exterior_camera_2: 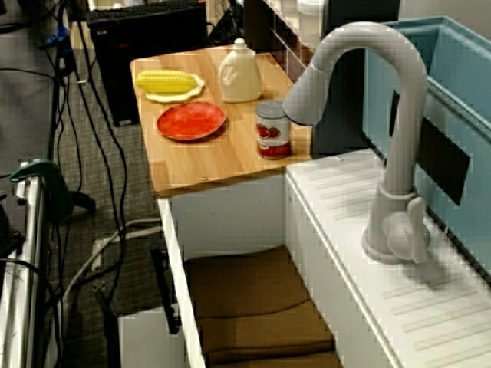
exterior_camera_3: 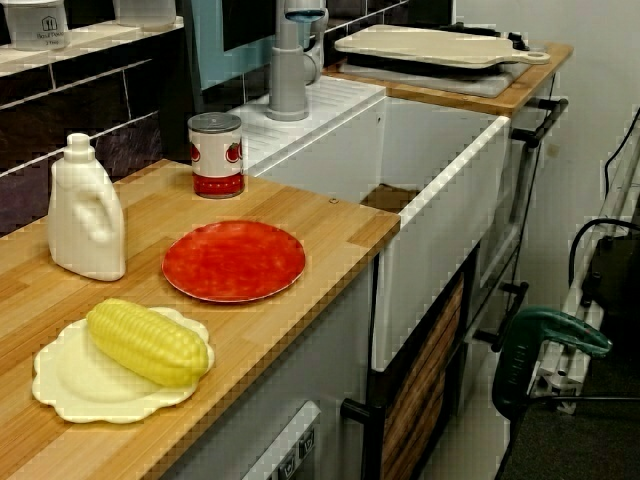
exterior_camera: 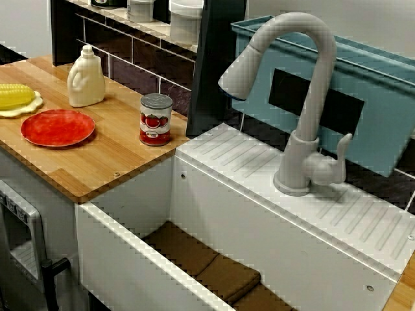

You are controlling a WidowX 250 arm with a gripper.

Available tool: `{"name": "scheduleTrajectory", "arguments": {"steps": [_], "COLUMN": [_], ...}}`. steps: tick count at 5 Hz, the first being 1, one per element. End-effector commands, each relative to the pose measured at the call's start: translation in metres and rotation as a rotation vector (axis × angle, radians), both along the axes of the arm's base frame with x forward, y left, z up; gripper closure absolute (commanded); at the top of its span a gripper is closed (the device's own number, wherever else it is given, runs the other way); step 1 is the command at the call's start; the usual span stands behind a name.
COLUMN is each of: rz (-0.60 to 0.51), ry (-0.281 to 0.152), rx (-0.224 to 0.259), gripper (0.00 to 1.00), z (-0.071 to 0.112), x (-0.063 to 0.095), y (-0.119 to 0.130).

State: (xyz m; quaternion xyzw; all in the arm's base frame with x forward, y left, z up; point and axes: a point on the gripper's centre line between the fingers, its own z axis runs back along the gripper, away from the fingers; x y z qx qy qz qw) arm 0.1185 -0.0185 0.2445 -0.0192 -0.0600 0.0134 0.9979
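No gripper or arm shows in any of the three views. On the wooden counter (exterior_camera: 110, 159) stand a tomato can (exterior_camera: 155, 120) (exterior_camera_2: 273, 130) (exterior_camera_3: 216, 155), a red plate (exterior_camera: 58, 127) (exterior_camera_2: 191, 120) (exterior_camera_3: 234, 261), and a cream bottle (exterior_camera: 85, 79) (exterior_camera_2: 239, 73) (exterior_camera_3: 86, 215). A yellow corn cob (exterior_camera: 14, 96) (exterior_camera_2: 167, 80) (exterior_camera_3: 147, 342) lies on a pale scalloped plate (exterior_camera_3: 70, 385). The can is upright near the counter's edge by the sink.
A white sink (exterior_camera: 214, 214) (exterior_camera_3: 440, 200) with brown pads on its floor (exterior_camera_2: 245, 299) adjoins the counter. A grey faucet (exterior_camera: 305, 97) (exterior_camera_2: 391, 138) arches over it, before a blue bin (exterior_camera: 363, 97). A cutting board (exterior_camera_3: 440, 45) lies beyond the sink. Cables and a green clamp (exterior_camera_3: 545, 335) are on the floor side.
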Motion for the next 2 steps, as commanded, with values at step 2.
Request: {"name": "scheduleTrajectory", "arguments": {"steps": [2], "rz": [0.005], "ry": [-0.006], "rx": [0.003], "gripper": [0.0], "z": [-0.008], "x": [0.0], "y": [0.04]}}
